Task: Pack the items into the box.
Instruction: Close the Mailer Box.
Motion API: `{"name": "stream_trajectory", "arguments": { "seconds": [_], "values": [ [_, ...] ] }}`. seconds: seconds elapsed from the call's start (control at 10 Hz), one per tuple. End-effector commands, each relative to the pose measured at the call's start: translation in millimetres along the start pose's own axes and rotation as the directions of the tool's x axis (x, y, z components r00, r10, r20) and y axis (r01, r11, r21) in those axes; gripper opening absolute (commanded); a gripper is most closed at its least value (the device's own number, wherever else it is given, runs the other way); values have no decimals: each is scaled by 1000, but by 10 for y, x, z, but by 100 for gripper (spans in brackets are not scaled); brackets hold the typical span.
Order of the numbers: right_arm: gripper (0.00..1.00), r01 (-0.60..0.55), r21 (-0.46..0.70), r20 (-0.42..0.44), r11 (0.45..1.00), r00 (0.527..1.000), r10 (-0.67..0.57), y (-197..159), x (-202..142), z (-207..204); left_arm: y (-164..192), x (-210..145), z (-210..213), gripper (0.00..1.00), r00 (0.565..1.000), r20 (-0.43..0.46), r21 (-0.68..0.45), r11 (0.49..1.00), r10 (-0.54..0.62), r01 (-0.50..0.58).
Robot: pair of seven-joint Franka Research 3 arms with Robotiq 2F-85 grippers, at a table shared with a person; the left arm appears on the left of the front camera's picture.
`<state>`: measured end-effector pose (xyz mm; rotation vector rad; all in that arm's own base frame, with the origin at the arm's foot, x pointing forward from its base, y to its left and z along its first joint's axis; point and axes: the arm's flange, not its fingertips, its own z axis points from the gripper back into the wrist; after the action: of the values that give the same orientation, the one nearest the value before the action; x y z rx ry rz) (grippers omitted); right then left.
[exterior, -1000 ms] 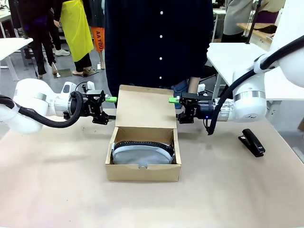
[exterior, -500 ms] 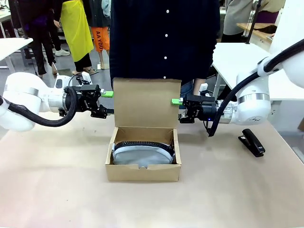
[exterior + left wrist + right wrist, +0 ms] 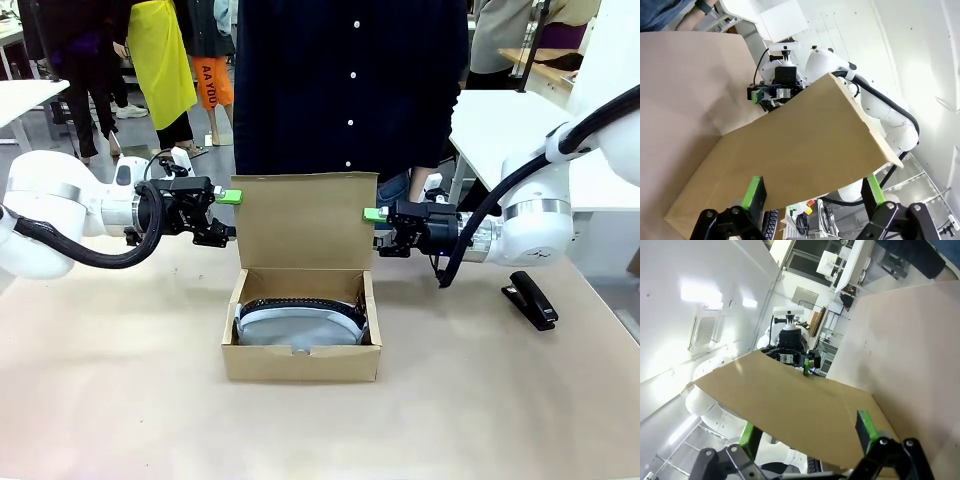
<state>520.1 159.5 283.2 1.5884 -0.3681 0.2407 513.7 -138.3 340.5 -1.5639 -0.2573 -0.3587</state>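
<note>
My left gripper (image 3: 229, 215) is spread wide at the left edge of the standing flap (image 3: 305, 222), and my right gripper (image 3: 376, 232) is spread wide at its right edge. I see the brown box (image 3: 300, 362) in the middle of the surface (image 3: 120, 390). The grey pouch (image 3: 300, 326) lies inside it.

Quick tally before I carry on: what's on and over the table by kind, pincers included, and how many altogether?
Cardboard box: 1
Grey pouch, lying inside the box: 1
Black stapler: 1
Pincers: 2, left pincer and right pincer
Total: 5
</note>
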Motion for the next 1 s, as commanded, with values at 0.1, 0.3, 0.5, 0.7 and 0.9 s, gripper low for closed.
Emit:
{"name": "stream_trajectory", "arguments": {
  "seconds": [0.1,0.3,0.5,0.7,0.9],
  "values": [
    [100,16,-7,-15,1000,1000,-16,18,24,-20,-26,14,14,100,1000,-11,-6,1000,-6,6],
    [100,16,-7,-15,1000,1000,-16,18,24,-20,-26,14,14,100,1000,-11,-6,1000,-6,6],
    [100,-108,1,-24,994,994,108,101,-18,-94,-90,-126,-120,100,996,-17,82,992,-91,92],
    [100,-195,-43,-21,980,981,194,236,-153,-94,-142,-245,-300,100,972,-52,83,969,-230,234],
    [100,-349,-31,-47,936,936,348,407,-312,-125,-198,-247,-403,100,934,-54,133,924,-353,357]
  ]
}}
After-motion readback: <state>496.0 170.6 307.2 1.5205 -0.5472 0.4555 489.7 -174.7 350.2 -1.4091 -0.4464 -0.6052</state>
